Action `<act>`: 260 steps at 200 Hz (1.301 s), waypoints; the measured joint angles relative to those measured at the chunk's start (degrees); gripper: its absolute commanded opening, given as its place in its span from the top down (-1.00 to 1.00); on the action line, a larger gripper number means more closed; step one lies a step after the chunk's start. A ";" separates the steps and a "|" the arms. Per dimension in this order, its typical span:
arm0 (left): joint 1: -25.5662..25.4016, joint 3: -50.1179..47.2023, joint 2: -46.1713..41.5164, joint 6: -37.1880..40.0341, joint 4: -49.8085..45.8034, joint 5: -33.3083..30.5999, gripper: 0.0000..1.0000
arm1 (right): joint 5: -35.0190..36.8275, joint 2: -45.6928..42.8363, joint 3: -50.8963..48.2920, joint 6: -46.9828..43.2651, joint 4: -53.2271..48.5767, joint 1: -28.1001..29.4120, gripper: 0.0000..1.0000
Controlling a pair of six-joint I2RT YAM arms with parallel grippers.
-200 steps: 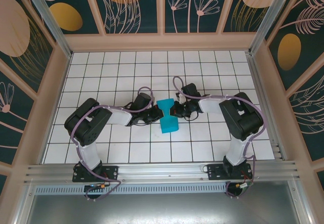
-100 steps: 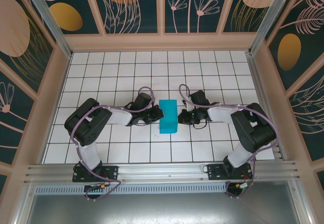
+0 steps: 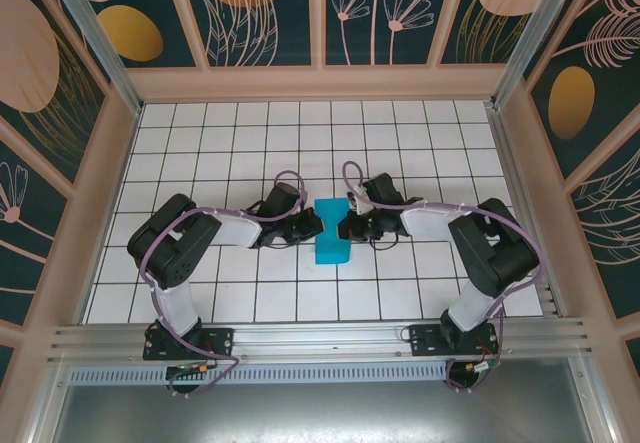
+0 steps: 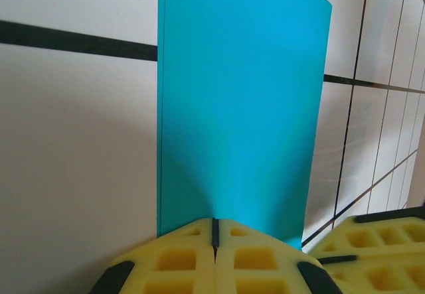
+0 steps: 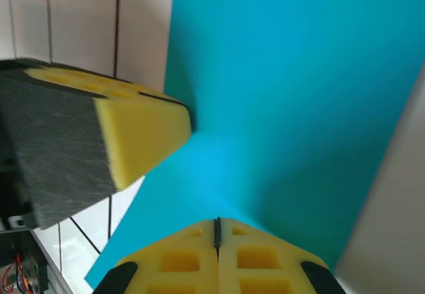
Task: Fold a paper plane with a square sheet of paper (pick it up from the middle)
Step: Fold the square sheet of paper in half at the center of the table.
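**Sheet pinched from both sides at mid-worktop**

The square sheet of paper (image 3: 330, 248) sits near the middle of the gridded worktop (image 3: 250, 143), directly between the two arms. Seen from above it is a narrow upright strip. Its long axis runs from the far side toward the near side, crosswise to the line joining the two end effectors.

The left end effector (image 4: 214, 231) is clenched on the sheet's left edge about halfway along its length. Its yellow pads (image 4: 179, 261) are pressed flat together, and the paper fans away from that seam. The right end effector (image 5: 216, 231) is clenched on the opposite edge at about the same height. The two tips face each other closely across the strip, with only the narrow waist of paper between them. Neither arm is nearer than the other, since each already has its own edge.

The paper is plain bright cyan, unmarked and smooth, and it puckers into a shallow funnel at each pinch. In the left wrist view its far end curves over instead of lying flat, and a straight line runs down its left side. That line may be a fold or a second layer's edge, but the view does not settle which. I also cannot say whether the strip is touching the worktop or is lifted just clear of it.

The next move likely depends on keeping both pinches level across that long axis.
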 measured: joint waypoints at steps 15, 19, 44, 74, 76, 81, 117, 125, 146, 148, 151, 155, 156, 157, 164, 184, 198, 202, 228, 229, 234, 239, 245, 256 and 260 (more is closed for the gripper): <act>0.00 0.00 0.02 0.00 0.02 0.00 1.00 | -0.26 0.68 -0.02 -0.09 -0.04 0.00 1.00; 0.00 0.00 0.04 0.00 0.02 -0.02 1.00 | -0.26 0.74 -0.04 -0.11 -0.02 0.00 1.00; 0.00 0.00 0.22 -0.02 0.02 -0.02 1.00 | -0.20 0.74 -1.38 -0.17 0.00 0.00 1.00; 0.00 -0.15 0.26 -0.02 0.22 -0.02 1.00 | 0.15 -1.95 -5.46 -0.55 1.31 -0.22 1.00; 0.00 -0.20 0.26 -0.02 0.24 -0.02 1.00 | 0.22 -2.34 -5.86 -0.55 1.33 -0.26 1.00; 0.00 -0.33 0.26 -0.02 0.26 -0.02 1.00 | 0.31 -3.23 -6.78 -0.55 1.31 -0.35 1.00; 0.00 -0.59 0.20 -0.02 0.63 -0.02 1.00 | 1.49 -8.79 -10.40 -0.57 -2.49 -0.55 1.00; 0.00 -0.63 0.20 -0.02 0.74 -0.02 1.00 | 1.92 -9.75 -10.38 -0.55 -4.00 -0.55 1.00; 0.00 -0.66 0.20 -0.02 0.90 -0.02 1.00 | 2.34 -12.33 -9.03 -0.35 -6.56 -0.55 1.00; 0.00 -0.66 0.20 -0.02 0.90 -0.02 1.00 | 2.34 -12.44 -8.72 -0.33 -6.67 -0.52 1.00; 0.00 -0.66 0.20 -0.02 0.92 -0.02 1.00 | 2.34 -12.59 -8.31 -0.31 -6.69 -0.52 1.00; 0.00 -0.66 0.20 -0.02 0.92 -0.02 1.00 | 2.34 -12.70 -7.58 -0.22 -6.67 -0.52 1.00; 0.00 -0.66 0.20 -0.02 0.92 -0.02 1.00 | 2.34 -12.70 -7.45 -0.15 -6.64 -0.52 1.00; 0.00 -0.66 0.20 -0.02 0.92 -0.02 1.00 | 2.34 -12.70 -7.19 -0.07 -6.64 -0.50 1.00; 0.00 -0.66 0.20 -0.02 0.92 -0.02 1.00 | 2.36 -12.59 -5.95 -0.04 -6.45 -0.44 1.00; 0.00 -0.66 0.20 -0.02 0.94 -0.02 1.00 | 2.34 -10.75 -2.71 0.26 -5.25 0.02 1.00; 0.00 -0.66 0.20 -0.02 0.94 -0.02 1.00 | 2.34 -8.13 -1.16 0.48 -4.07 0.61 1.00; 0.00 -0.66 0.20 -0.02 0.92 -0.02 1.00 | 2.36 -7.37 -0.87 0.57 -3.80 0.79 1.00; 0.00 -0.63 0.20 -0.02 0.94 -0.02 1.00 | 2.32 -2.62 -0.26 1.20 -3.06 1.97 1.00; 0.00 -0.63 0.20 -0.02 0.94 -0.02 1.00 | 2.32 -2.38 -0.26 1.20 -3.04 2.03 1.00; 0.00 -0.63 0.20 -0.02 0.92 -0.02 1.00 | 2.32 -1.68 -0.26 1.29 -3.04 2.23 1.00; 0.00 -0.63 0.20 -0.02 0.94 -0.02 1.00 | 2.32 -1.07 -0.26 1.40 -3.04 2.27 1.00; 0.00 -0.63 0.20 -0.04 0.94 -0.02 1.00 | 2.34 -0.59 -0.33 1.42 -3.04 2.34 1.00; 0.00 -0.63 0.20 -0.02 0.94 -0.02 1.00 | 2.32 -0.31 -0.85 1.44 -2.93 2.45 1.00; 0.00 -0.63 0.20 -0.02 0.94 -0.02 1.00 | 2.32 -0.33 -1.14 1.44 -2.78 2.47 1.00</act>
